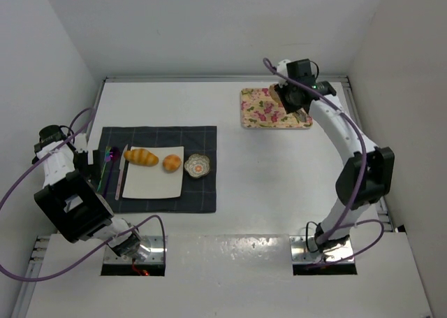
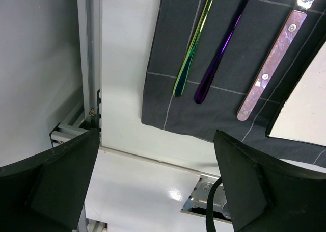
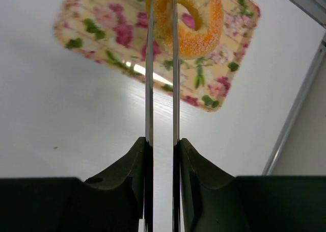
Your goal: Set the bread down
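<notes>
— Golden-brown ring [image 3: 199,23], pinched by its rim between the clamped blades of the right gripper [image 3: 162,18], at the floral tray [image 3: 91,28] far right. It's off the tray.
— How to do this well?
— I'd say hold the pinch firm, then head left for a bare patch of the white plate [image 1: 150,185].
— The count?
— Three breads: one ring, plus one twisted roll [image 1: 142,157] and one round bun [image 1: 172,163] on the plate. One small floral dish [image 1: 198,165] is just right of it, and three utensils [image 2: 219,53] lie on one dark placemat [image 1: 202,192]. Left gripper [image 2: 155,176] is spread wide, holding nothing.
</notes>
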Controlling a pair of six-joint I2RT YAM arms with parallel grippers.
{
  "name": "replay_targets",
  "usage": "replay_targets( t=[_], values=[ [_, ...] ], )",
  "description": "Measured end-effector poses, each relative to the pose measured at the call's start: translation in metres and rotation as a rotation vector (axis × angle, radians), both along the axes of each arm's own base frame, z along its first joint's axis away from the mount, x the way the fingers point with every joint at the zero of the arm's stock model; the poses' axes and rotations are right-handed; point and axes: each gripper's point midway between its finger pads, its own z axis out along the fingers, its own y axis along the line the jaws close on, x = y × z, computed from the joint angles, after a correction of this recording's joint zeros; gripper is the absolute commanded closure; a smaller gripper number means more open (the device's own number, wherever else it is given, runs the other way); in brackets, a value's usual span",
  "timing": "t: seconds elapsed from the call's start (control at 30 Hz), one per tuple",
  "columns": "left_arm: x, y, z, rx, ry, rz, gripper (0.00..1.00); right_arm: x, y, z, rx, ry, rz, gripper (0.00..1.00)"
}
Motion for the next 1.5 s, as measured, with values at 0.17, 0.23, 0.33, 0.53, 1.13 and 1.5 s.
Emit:
replay_targets(
  t=[0.17, 0.23, 0.33, 0.53, 1.13, 1.5],
  values=[
    [0.001, -0.001, 0.0, -0.006, -0.004, -0.002, 0.0, -0.038, 0.083, 0.011, 0.032, -0.019, 0.186, 0.97],
    [0.001, -0.001, 0.0, -0.007, -0.005, -0.002, 0.0, -0.06, 0.124, 0.013, 0.052, -0.019, 0.28, 0.97],
    [0.001, -0.002, 0.0, -0.011, -0.007, -0.003, 0.0, -0.102, 0.187, 0.018, 0.102, -0.014, 0.432, 0.97],
    [0.003, 0.0, 0.003, -0.007, -0.015, -0.002, 0.0, -0.197, 0.296, 0.02, 0.247, 0.018, 0.707, 0.97],
    [0.0, 0.0, 0.002, -0.018, -0.015, 0.009, 0.0, -0.256, 0.394, -0.092, 0.264, 0.301, 0.898, 0.7],
    [-0.004, 0.001, 0.001, 0.0, -0.008, 0.014, 0.0, -0.261, 0.4, -0.071, 0.326, 0.293, 0.928, 0.54]
  ],
)
